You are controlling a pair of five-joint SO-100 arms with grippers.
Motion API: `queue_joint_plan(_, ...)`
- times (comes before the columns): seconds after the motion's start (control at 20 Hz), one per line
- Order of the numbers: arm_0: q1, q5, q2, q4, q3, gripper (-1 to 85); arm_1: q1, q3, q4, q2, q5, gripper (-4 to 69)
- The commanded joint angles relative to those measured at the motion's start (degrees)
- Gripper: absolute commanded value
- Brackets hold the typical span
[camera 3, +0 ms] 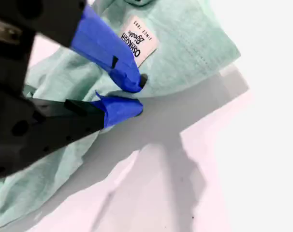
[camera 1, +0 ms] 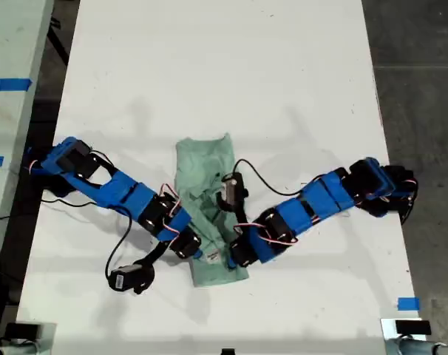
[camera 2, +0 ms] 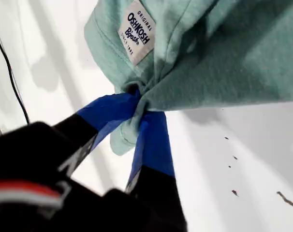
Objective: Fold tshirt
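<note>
The pale mint-green tshirt (camera 1: 202, 166) lies bunched in a narrow strip on the white table (camera 1: 224, 66). Its near end (camera 1: 220, 272) sits between the two arms. In the first wrist view my first gripper (camera 2: 139, 108) is shut on a gathered fold of the tshirt (camera 2: 224, 58), just below the white neck label (camera 2: 136, 30). That gripper (camera 1: 202, 253) belongs to the arm reaching in from the exterior view's right. My second gripper (camera 3: 137, 96), coming from the exterior view's left, pinches the tshirt's edge (camera 3: 185, 53) beside the label (camera 3: 138, 39). The cloth there hangs raised over its shadow.
Black cables (camera 1: 124, 248) trail from both arms across the table. A blue tape mark (camera 1: 408, 303) sits near the front corner on the exterior view's right. A second table with blue tape (camera 1: 8, 83) stands at that view's left, and dark floor (camera 1: 420, 89) at its right.
</note>
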Motion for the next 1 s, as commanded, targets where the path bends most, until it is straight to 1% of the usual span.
queue_joint_plan(0.0,0.88,1.23,3.96,-1.67,-2.99,0.0,-1.14,-3.43,-1.49,6.33,-2.11,-1.7)
queue_joint_plan(0.05,0.18,2.81,5.19,-1.76,-2.99,0.0,-0.09,-3.43,-1.67,7.73,-3.96,-1.7)
queue_joint_plan(0.15,-1.85,5.45,8.70,1.76,-2.81,0.0,3.25,-2.29,-0.26,12.04,-8.00,-1.7)
queue_joint_plan(0.25,-5.45,7.91,12.57,8.88,-2.64,0.0,8.17,-0.18,2.81,16.61,-12.39,-1.7)
queue_joint_plan(0.35,-10.28,12.39,17.23,14.41,-2.02,0.0,13.80,-0.09,5.80,19.25,-17.84,-1.7)
queue_joint_plan(0.5,-20.04,20.21,20.83,21.53,-1.58,0.0,22.76,1.23,7.73,21.62,-26.54,-1.7)
queue_joint_plan(0.6,-26.19,25.84,21.36,23.73,-1.58,0.0,28.12,2.64,7.47,22.24,-32.08,-1.7)
queue_joint_plan(0.7,-31.55,29.36,22.15,25.93,-1.49,0.0,32.70,4.57,6.24,22.24,-36.83,-1.7)
queue_joint_plan(0.95,-40.61,33.49,24.08,28.56,1.49,0.1,40.43,8.88,2.90,22.24,-44.21,-1.7)
